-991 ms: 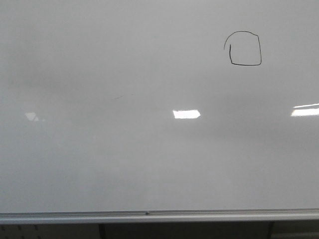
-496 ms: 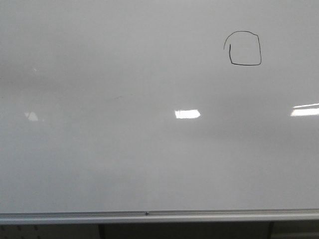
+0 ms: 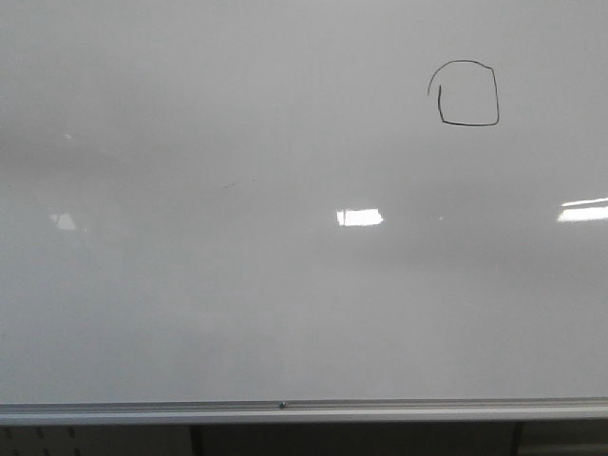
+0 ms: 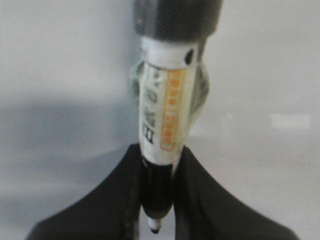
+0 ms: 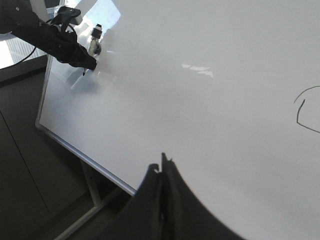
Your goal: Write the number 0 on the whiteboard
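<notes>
Nothing moved on whiteboard; number 0 not quite closed, upper right. Left tool clamped on marker, far left of it. Right tool shut, empty.

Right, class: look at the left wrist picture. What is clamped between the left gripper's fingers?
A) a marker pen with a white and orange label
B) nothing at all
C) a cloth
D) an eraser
A: in the left wrist view the left gripper is shut on a marker pen with a white and orange label, its dark tip poking out between the black fingers.
</notes>
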Controlling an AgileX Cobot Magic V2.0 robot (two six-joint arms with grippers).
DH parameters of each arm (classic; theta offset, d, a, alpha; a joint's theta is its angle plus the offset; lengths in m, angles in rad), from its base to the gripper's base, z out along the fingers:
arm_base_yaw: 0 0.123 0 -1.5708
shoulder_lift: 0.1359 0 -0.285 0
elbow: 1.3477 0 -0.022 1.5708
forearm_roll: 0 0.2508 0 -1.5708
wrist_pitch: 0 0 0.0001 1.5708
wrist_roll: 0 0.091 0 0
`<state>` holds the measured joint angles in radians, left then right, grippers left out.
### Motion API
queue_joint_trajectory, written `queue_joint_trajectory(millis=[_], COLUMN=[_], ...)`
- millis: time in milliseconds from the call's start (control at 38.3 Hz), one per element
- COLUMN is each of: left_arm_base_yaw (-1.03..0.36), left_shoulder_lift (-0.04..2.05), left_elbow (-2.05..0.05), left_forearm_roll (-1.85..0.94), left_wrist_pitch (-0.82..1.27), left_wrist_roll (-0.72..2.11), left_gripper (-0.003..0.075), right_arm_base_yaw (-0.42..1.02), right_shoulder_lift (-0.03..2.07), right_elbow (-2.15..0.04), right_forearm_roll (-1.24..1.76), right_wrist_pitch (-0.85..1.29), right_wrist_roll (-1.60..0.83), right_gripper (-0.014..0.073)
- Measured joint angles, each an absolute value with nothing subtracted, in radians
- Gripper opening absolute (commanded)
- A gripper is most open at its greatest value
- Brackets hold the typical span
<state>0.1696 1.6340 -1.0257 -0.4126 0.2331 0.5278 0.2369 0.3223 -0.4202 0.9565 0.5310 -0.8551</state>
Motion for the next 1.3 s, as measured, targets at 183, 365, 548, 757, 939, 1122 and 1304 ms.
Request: queue_joint_trajectory(millis=[183, 365, 548, 757, 939, 1122, 1304], left_arm_base_yaw=[0.167, 0.167, 0.169, 0.167, 0.163, 0.161, 0.161], left_shoulder_lift=[1.638, 1.638, 1.642, 1.622, 1.506, 1.333, 1.143], left_elbow=[-1.026, -1.026, -1.026, -1.026, -1.026, -1.024, -0.964], left_forearm_roll=[-0.413, -0.413, -0.409, -0.389, -0.363, -0.361, -0.365], left_wrist_pitch=[0.226, 0.22, 0.222, 0.251, 0.332, 0.421, 0.454], left_wrist_roll=[0.528, 0.528, 0.528, 0.528, 0.528, 0.528, 0.528], left_gripper=[0.0138, 0.0368, 0.0545, 0.0599, 0.0596, 0.0491, 0.0265], right_arm_base_yaw=[0.237, 0.237, 0.237, 0.237, 0.237, 0.237, 0.237], right_shoulder_lift=[0.322, 0.322, 0.322, 0.322, 0.322, 0.322, 0.322], right_elbow=[-0.42, -0.42, -0.42, -0.42, -0.42, -0.42, -0.42], right_forearm_roll=[0.956, 0.956, 0.956, 0.956, 0.956, 0.956, 0.956], right_wrist_pitch=[0.531, 0.531, 0.531, 0.531, 0.519, 0.45, 0.393], right_wrist_roll=[-0.855, -0.855, -0.858, -0.858, -0.858, -0.858, -0.858], right_gripper=[-0.007, -0.007, -0.007, -0.007, -0.007, -0.007, -0.007])
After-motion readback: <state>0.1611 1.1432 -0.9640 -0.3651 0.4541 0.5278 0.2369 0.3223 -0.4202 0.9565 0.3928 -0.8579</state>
